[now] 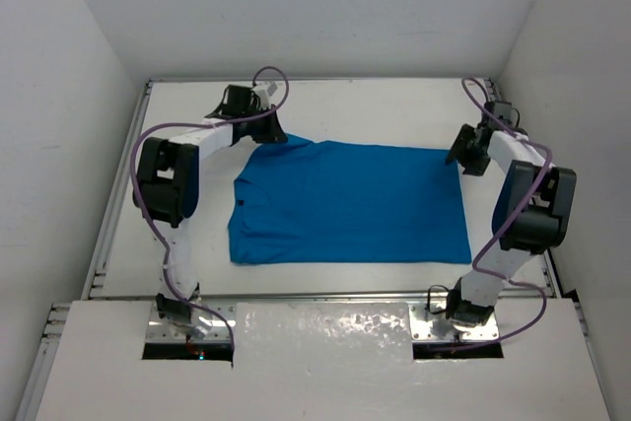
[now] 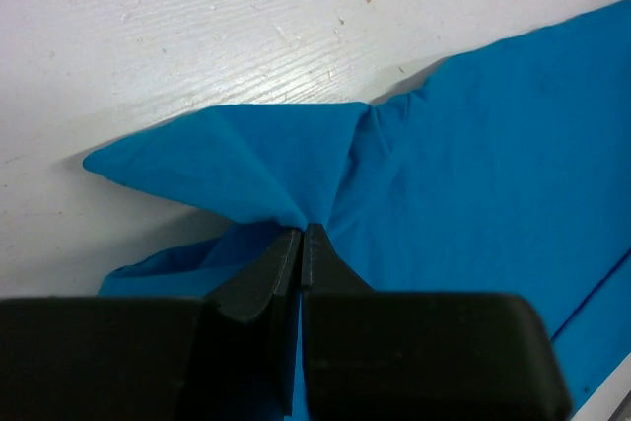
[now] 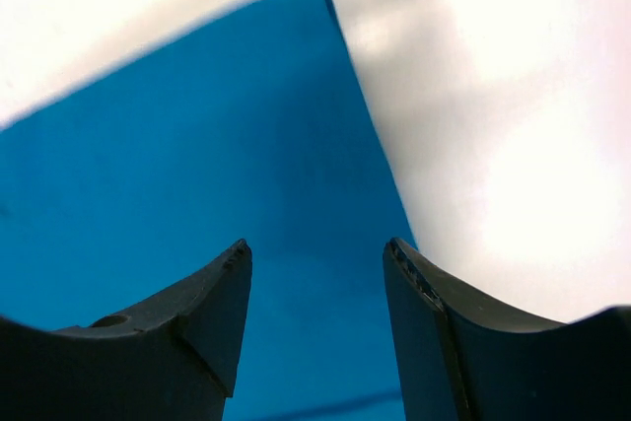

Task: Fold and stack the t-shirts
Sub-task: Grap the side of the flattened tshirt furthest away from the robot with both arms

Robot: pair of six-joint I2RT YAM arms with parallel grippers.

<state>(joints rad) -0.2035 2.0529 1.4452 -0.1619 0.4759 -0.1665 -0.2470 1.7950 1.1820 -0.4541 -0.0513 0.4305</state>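
One bright blue t-shirt [image 1: 350, 202] lies spread on the white table, partly folded into a rough rectangle. My left gripper [image 1: 273, 133] sits at its far left corner, shut on a pinch of the blue cloth; in the left wrist view the t-shirt [image 2: 473, 145] bunches into a pointed fold right at the closed gripper [image 2: 302, 231]. At the far right corner my right gripper [image 1: 460, 156] is open. The right wrist view shows the gripper [image 3: 317, 248] above the t-shirt [image 3: 197, 175] edge, nothing between the fingers.
White walls [image 1: 69, 96] enclose the table on three sides. A raised metal rail [image 1: 325, 295] runs along the near edge, just beyond the arm bases. Purple cables [image 1: 148, 145] loop along both arms.
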